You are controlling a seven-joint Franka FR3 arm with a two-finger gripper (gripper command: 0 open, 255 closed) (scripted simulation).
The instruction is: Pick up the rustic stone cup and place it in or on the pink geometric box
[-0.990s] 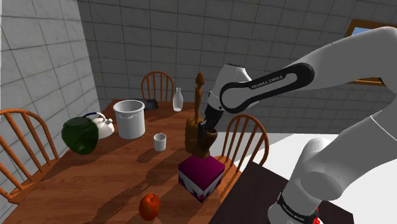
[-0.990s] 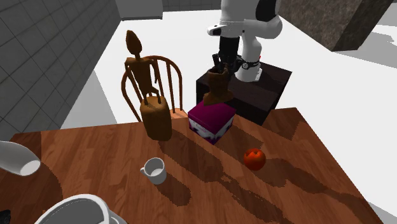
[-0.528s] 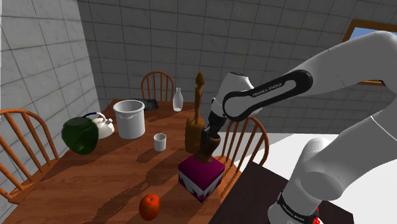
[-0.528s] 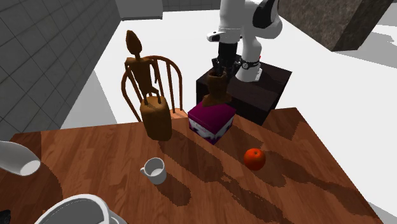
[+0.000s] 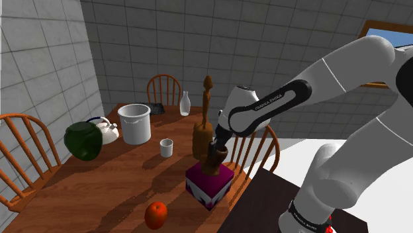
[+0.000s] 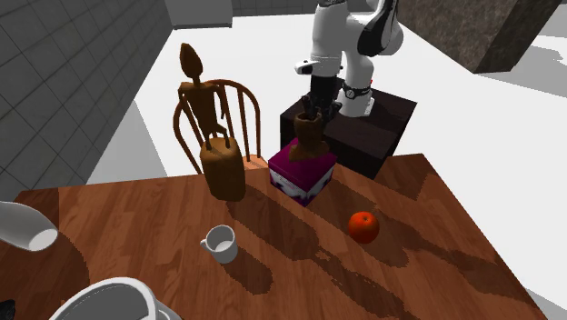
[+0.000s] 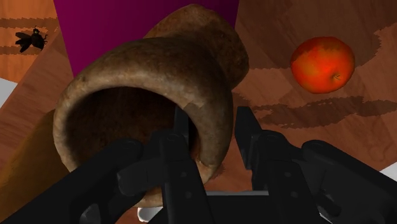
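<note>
Open gripper (image 7: pixel 213 125) straddles rim of brown cup (image 7: pixel 149 73) standing on magenta box (image 5: pixel 210 186).

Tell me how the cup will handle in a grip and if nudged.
Probably stiff: the cup looks thick-walled where the open gripper straddles its rim. Likely tippy: it is tall and waisted, atop the box. Its rough surface should resist slipping.

Table (image 5: pixel 126 179), wood, 1. Directly on it:
- 1 pink box (image 5: pixel 209 185), at the edge nearest the stand
- 1 red-orange fruit (image 5: pixel 156 214), near the box, apart
- 1 white mug (image 5: pixel 166 147), mid-table
- 1 wooden figure (image 5: pixel 200 139) on a block, just behind the box
- 1 white bucket (image 5: pixel 135 124)
- 1 white kettle (image 5: pixel 106 130) beside 1 dark green bell pepper (image 5: pixel 83 140)
- 1 bottle (image 5: pixel 185 104) and 1 dark tray (image 5: pixel 156 108), far end
</note>
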